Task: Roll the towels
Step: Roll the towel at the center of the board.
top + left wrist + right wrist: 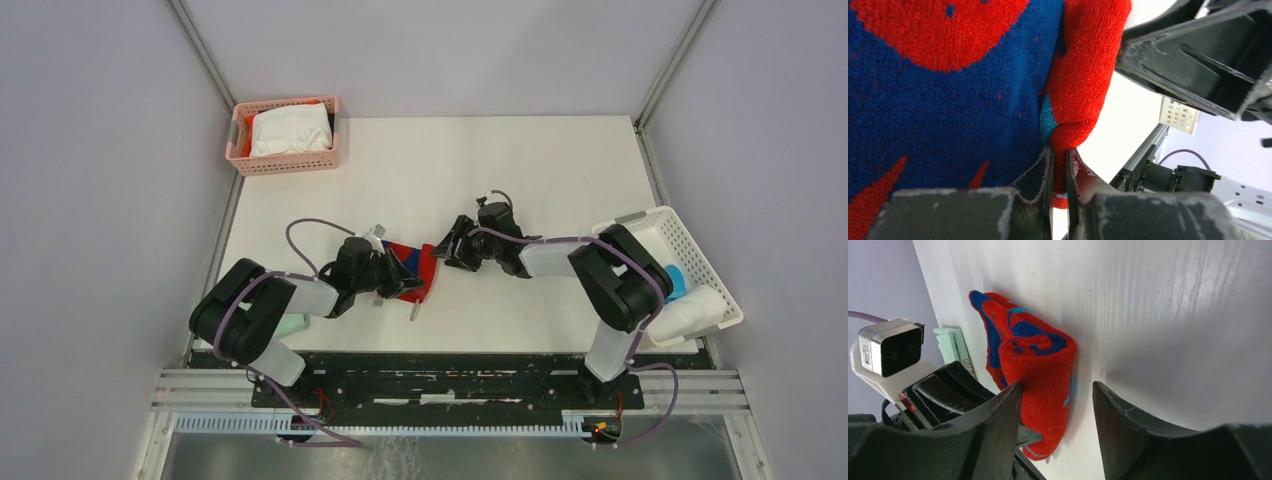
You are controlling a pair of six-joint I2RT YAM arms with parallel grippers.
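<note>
The table (520,180) carries the red towel (1038,370) near its front edge, left of the middle, partly rolled. My left claw (1058,165) is clenched on the roll's end. My right claw (1057,390) is released, jaws spread around the roll.

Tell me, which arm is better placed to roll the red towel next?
Left, likely: the left end effector is shut on an edge of the red towel, while the right end effector stands open at the roll, gripping nothing.
</note>
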